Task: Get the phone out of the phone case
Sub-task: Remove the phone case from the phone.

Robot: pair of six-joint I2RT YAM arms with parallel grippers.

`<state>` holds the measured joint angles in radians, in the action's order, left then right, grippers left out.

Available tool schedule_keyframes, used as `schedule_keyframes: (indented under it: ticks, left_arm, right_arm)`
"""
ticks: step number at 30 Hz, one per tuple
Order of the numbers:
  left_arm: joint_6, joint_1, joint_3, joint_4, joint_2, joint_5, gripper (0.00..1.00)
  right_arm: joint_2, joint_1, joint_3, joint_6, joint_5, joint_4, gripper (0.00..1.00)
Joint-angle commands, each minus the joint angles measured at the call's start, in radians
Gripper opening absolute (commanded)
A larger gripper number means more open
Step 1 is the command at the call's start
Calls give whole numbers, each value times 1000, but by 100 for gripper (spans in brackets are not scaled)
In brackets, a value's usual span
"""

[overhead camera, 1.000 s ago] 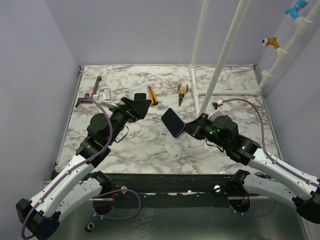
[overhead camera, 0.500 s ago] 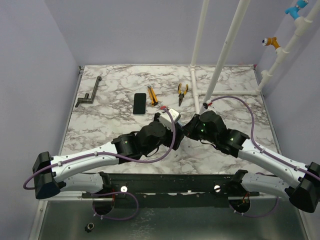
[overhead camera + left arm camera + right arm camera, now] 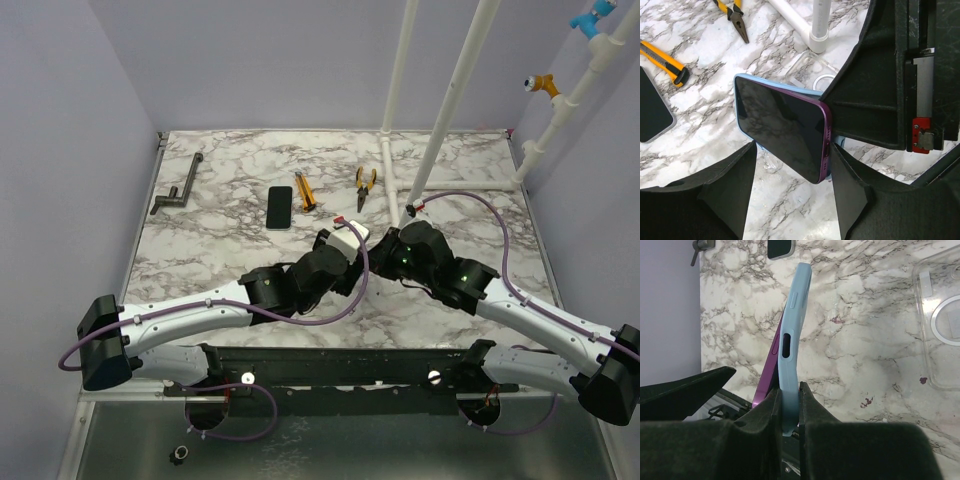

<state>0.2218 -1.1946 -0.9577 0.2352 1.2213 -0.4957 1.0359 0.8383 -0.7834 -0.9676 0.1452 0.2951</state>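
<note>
Purple phone (image 3: 780,125) in its light-blue soft case (image 3: 795,315) stands edge-up above the marble table (image 3: 470,170); right hand (image 3: 788,390) clamped on the case's near end, long axis running away from it. Left hand (image 3: 792,160) faces the screen, fingers apart flanking the phone, contact unclear. Clear case (image 3: 940,315) and black phone (image 3: 652,110) lie below, out of the way.

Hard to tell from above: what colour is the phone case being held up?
The phone case is light blue, clearest in the right wrist view.
</note>
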Motion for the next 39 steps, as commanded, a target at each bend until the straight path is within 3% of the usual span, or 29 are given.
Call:
schedule_keyframes:
  ticks: [1,5,15,20,25,39]
  left_arm:
    - [-19,-4,-36,23,28,-47,61]
    - [-29,-3,-44,26,67,-69,60]
    - [-57,-5,-63,44,119,-184,35]
    - [-70,-5,-74,39,126,-166,26]
    - [-74,-7,-83,36,141,-163,0]
    - [-140,-6,-59,10,-74,-253,0]
  right_arm:
    - [-16,5,-47,8,0,-30,0]
    - [-14,4,-56,9,-10,-29,0]
    - [-39,4,-63,4,-12,-2,0]
    - [-52,4,-44,0,-30,-25,0]
    - [-58,5,-39,-2,-45,-28,0]
    - [-294,4,14,76,-26,156,0]
